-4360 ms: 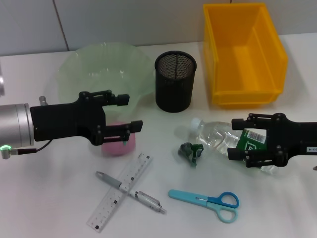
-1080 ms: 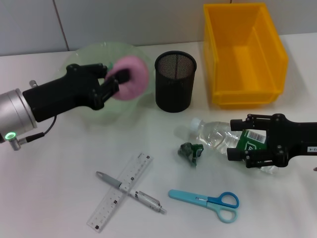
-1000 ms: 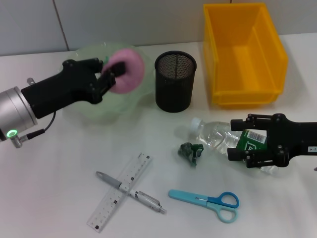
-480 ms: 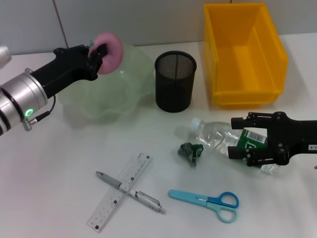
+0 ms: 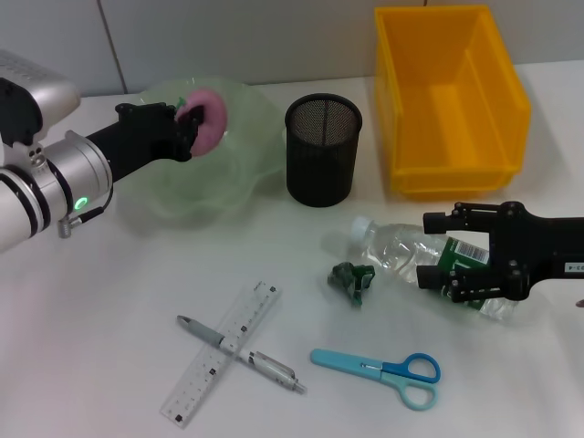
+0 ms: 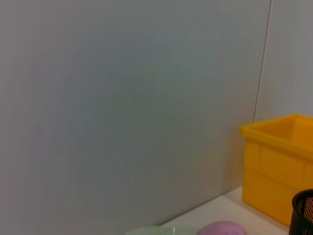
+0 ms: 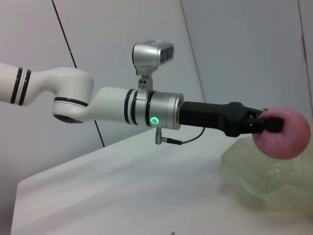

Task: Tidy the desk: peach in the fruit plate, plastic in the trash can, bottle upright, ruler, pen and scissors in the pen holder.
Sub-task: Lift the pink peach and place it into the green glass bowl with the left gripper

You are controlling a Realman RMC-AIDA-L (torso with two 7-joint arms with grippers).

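My left gripper (image 5: 190,123) is shut on the pink peach (image 5: 208,123) and holds it just over the pale green fruit plate (image 5: 246,105). The right wrist view shows the peach (image 7: 282,133) above the plate (image 7: 259,171). The clear bottle (image 5: 401,248) lies on its side with my right gripper (image 5: 436,248) open, its fingers on either side of the green label. A dark green plastic scrap (image 5: 353,276) lies beside the bottle's cap. The ruler (image 5: 222,351) and pen (image 5: 242,354) lie crossed, the blue scissors (image 5: 379,368) to their right. The black mesh pen holder (image 5: 323,151) stands empty.
A yellow bin (image 5: 447,100) stands at the back right, behind the bottle. A grey wall runs close behind the plate and bin. The left wrist view shows the peach's top (image 6: 222,229), the bin (image 6: 279,166) and the pen holder's edge (image 6: 303,213).
My left gripper has carried the peach from the table up over the plate and has now lowered it toward the plate. The right gripper has stayed still at the bottle.
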